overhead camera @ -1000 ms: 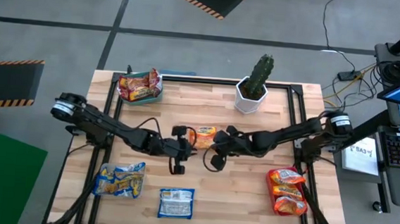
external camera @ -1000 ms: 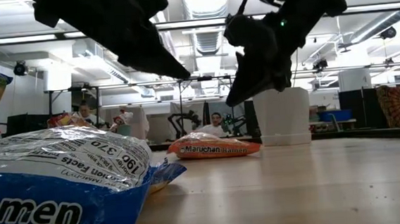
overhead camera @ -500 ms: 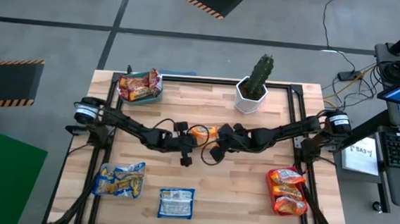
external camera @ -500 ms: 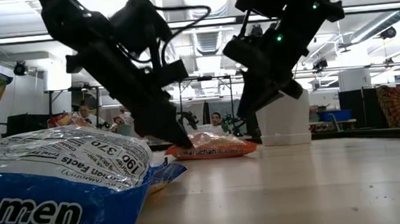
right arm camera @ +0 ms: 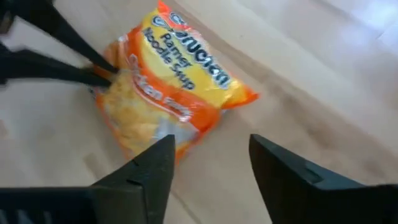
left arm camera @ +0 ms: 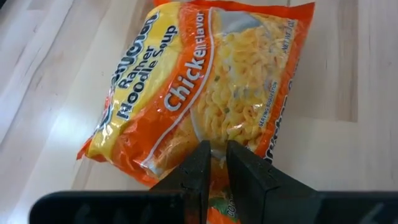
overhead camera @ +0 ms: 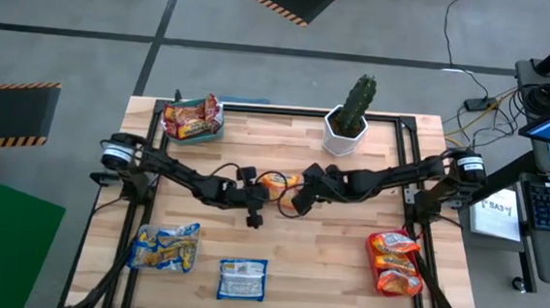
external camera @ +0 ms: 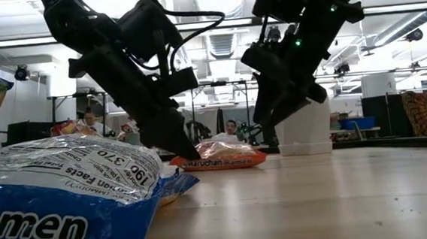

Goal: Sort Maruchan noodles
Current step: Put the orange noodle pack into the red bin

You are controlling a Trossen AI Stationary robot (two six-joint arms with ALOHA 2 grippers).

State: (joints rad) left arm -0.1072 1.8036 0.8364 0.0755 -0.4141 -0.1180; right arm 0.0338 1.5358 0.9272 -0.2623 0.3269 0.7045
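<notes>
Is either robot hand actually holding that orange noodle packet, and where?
No: the left hand only presses on the orange noodle packet with shut fingers. The right hand is open, holding nothing.

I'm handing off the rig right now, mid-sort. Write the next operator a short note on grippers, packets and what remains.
Left gripper: shut and empty, resting against the orange chicken packet at table centre.
Right gripper: open, hovering just beside that packet, holding nothing.
Sorted so far: red packets far left, blue-yellow packets near left, orange packets near right.
Left: the centre packet probably goes to the orange pile; one blue packet lies loose near the front edge.
</notes>
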